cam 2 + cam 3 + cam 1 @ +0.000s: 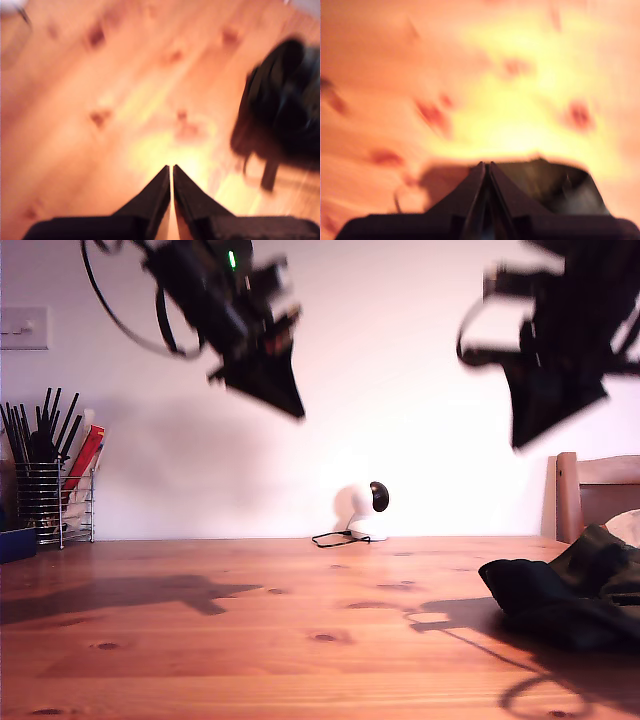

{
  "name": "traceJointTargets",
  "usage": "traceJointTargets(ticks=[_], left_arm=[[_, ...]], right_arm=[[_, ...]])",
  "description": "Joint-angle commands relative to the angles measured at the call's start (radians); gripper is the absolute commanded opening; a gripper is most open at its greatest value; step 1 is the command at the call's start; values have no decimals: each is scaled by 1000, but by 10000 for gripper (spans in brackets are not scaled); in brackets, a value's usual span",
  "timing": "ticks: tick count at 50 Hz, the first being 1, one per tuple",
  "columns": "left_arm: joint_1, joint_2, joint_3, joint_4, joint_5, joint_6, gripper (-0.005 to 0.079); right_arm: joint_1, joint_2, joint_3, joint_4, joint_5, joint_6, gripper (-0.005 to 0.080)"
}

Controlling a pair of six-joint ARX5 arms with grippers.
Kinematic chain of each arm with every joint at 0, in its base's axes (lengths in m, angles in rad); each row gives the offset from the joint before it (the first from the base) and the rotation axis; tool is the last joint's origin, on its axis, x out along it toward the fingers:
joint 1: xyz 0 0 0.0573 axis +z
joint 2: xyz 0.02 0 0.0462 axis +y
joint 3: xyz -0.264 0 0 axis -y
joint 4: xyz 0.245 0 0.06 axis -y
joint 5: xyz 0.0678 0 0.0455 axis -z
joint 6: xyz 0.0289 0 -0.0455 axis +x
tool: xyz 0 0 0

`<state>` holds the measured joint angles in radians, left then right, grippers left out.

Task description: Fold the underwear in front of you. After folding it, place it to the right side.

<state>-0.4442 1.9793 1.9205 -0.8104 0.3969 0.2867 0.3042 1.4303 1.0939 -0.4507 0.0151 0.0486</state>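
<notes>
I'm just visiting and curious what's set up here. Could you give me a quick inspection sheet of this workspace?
Surface: wooden table with knots, mostly bare.
Job's things: the underwear, a dark heap at the exterior view's right, looks bunched.
Clutter: wire utensil holder and a blue box at the exterior view's left.
Grippers: my first gripper and my second gripper both shut, empty, raised above the table.
Cables: a black cable by the small white camera.
Surroundings: white wall, light switch, wooden chair.
</notes>
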Motion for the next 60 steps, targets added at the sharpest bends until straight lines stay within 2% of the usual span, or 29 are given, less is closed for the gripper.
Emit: traceJointTargets(ticks=[1,15,21,28,38,49,60], left_arm=[[2,-43,-7,11,-3,0,-19],[20,-133,-27,35,-14,-6,-19],[32,-195,-94,89,-15,-16,-19],[49,-319,-275,231,-31,-59,-19],[52,-558,-597,494,-153,-105,-19],[60,-776,-880,658,-184,-113,-19],[59,-1028,-1144,807,-267,-120,-19]], right_arm=[[12,-30,-2,21,-29,-26,-13],[27,-136,-40,117,-54,-51,-13],[27,-183,-73,153,-83,-53,-13],[35,-233,-103,203,-82,-48,-13],[71,-328,-181,307,-30,-24,-13],[97,-458,-325,432,-5,-64,-13],[108,-667,-528,562,-6,-131,-13]])
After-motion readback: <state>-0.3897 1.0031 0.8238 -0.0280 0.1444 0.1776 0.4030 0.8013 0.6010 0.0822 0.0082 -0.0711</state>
